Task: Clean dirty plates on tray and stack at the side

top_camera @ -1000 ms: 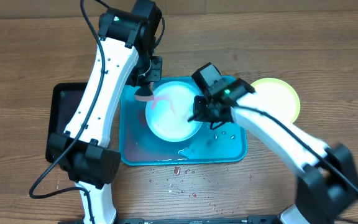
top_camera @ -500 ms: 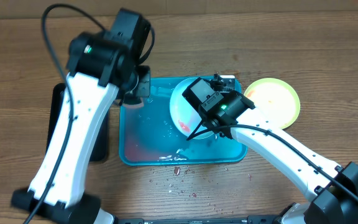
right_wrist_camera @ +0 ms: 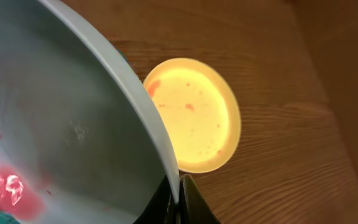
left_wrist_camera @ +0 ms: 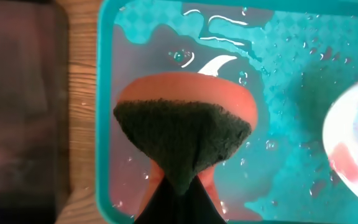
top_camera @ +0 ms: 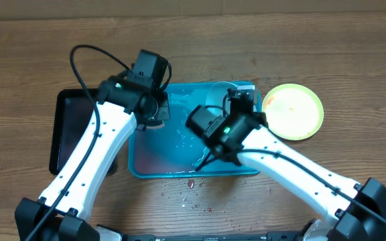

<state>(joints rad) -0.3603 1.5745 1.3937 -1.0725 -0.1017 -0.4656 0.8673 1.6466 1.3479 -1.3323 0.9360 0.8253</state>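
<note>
Overhead, since a moment ago my right gripper has tipped the blue plate steeper over the tray, pinching its rim. My left gripper clamps the sponge. The yellow-green plate lies on the table.

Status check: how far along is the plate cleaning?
Done: little; the yellow-green plate lies red-specked on the table beside the tray, nothing stacked. In hand: the right gripper holds the light blue plate tilted by its rim, a red smear on it; the left gripper holds the sponge over the wet tray. Left: wiping both, stacking; a third plate isn't in view.
</note>
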